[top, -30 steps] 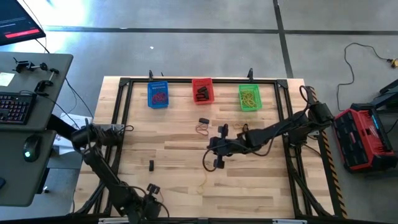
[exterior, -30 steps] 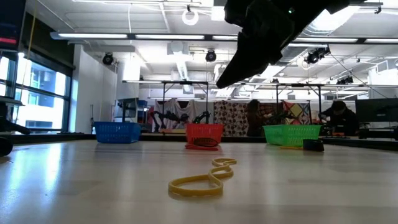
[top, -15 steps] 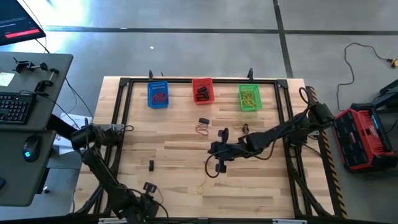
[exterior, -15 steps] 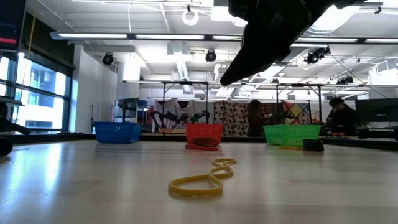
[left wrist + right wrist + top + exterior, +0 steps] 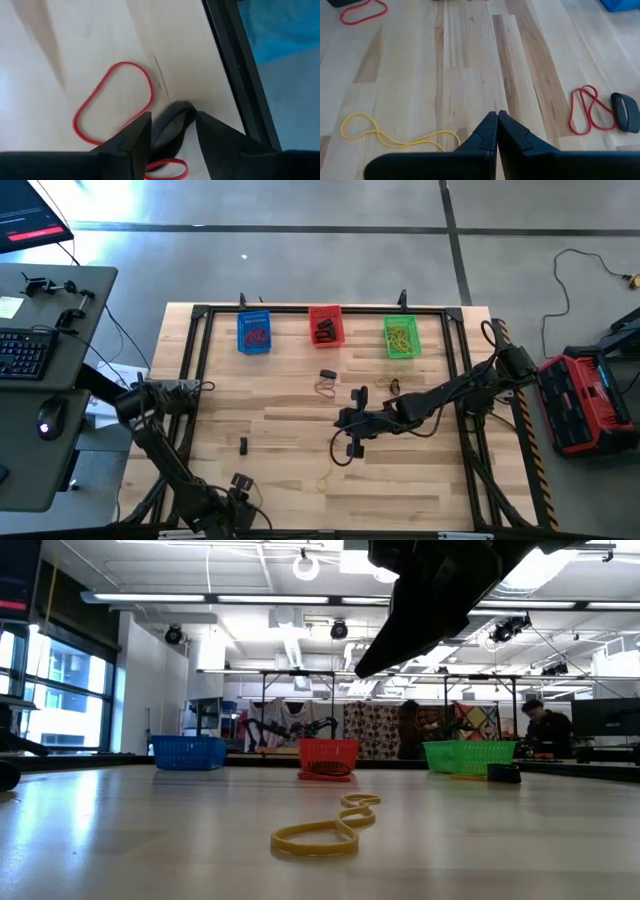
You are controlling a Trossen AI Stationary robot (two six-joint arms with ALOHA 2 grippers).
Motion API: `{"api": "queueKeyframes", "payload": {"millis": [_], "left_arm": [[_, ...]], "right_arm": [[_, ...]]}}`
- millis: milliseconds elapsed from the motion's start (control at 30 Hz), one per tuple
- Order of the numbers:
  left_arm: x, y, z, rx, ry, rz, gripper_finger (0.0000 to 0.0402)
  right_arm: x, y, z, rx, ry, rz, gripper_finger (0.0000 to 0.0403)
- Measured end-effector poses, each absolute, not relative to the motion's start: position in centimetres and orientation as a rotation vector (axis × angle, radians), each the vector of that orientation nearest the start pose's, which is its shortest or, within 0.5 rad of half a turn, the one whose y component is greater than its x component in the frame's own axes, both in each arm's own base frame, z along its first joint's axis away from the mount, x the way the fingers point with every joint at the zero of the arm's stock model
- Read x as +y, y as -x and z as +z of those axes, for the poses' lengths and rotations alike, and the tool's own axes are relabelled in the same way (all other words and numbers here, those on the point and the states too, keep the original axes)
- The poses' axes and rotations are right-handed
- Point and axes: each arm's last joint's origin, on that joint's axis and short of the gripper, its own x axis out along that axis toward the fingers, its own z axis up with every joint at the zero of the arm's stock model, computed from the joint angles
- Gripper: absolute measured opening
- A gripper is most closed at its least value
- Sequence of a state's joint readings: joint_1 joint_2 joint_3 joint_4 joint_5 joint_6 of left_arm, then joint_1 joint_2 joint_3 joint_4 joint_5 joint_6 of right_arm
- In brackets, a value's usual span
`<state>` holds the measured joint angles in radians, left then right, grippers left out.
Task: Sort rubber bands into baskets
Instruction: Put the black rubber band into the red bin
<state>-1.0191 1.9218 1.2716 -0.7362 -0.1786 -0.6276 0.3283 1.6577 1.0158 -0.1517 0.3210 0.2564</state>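
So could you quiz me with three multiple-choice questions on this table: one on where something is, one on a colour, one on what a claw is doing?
1. Where does the red basket stand?
A. between the blue and green baskets
B. at the row's left end
C. at the near edge

2. What colour is the twisted rubber band nearest the low camera?
A. black
B. yellow
C. blue

3. How are the right gripper fingertips?
A. wide open
B. shut with nothing between them
C. holding a basket

Answers:
1 A, the blue basket and green basket flank it.
2 B, it shows yellow on the wood.
3 B, the right wrist view shows the tips touching.
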Motion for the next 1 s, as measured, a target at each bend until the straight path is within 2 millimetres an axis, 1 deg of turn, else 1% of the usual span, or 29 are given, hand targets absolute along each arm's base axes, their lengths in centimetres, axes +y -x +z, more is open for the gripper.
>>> {"api": "queueKeyframes", "payload": {"millis": [100, 233, 333, 500, 533, 700, 833, 1000], "left_arm": [[-30.5, -19.3, 15.0, 1.32, -0.288, -0.303, 0.0142], [-30.5, -19.3, 14.6, 1.339, -0.287, -0.309, 0.0116], [-30.6, -19.3, 14.6, 1.339, -0.284, -0.312, 0.0084], [-30.6, -19.2, 14.7, 1.356, -0.269, -0.33, 0.0017], [-30.6, -19.2, 14.7, 1.357, -0.269, -0.33, 0.0009], [-30.5, -19.4, 14.7, 1.355, -0.254, -0.31, 0.0008], [-30.0, -20.1, 14.7, 1.363, -0.187, -0.246, 0.0003], [-29.5, -20.9, 14.8, 1.352, -0.161, -0.222, 0.0002]], "right_arm": [[10.2, -32.6, 20.0, 0.747, 0.01, -0.089, 0.0], [10.1, -32.6, 20.0, 0.75, 0.011, -0.09, 0.0], [10.1, -32.6, 19.9, 0.753, 0.012, -0.091, 0.0], [10.1, -32.6, 19.9, 0.753, 0.011, -0.09, 0.0], [10.1, -32.6, 19.9, 0.753, 0.012, -0.091, 0.0], [10.1, -32.6, 19.9, 0.753, 0.012, -0.09, 0.0], [10.1, -32.6, 19.9, 0.753, 0.013, -0.09, 0.0], [10.1, -32.6, 19.9, 0.754, 0.022, -0.087, 0.0]]}}
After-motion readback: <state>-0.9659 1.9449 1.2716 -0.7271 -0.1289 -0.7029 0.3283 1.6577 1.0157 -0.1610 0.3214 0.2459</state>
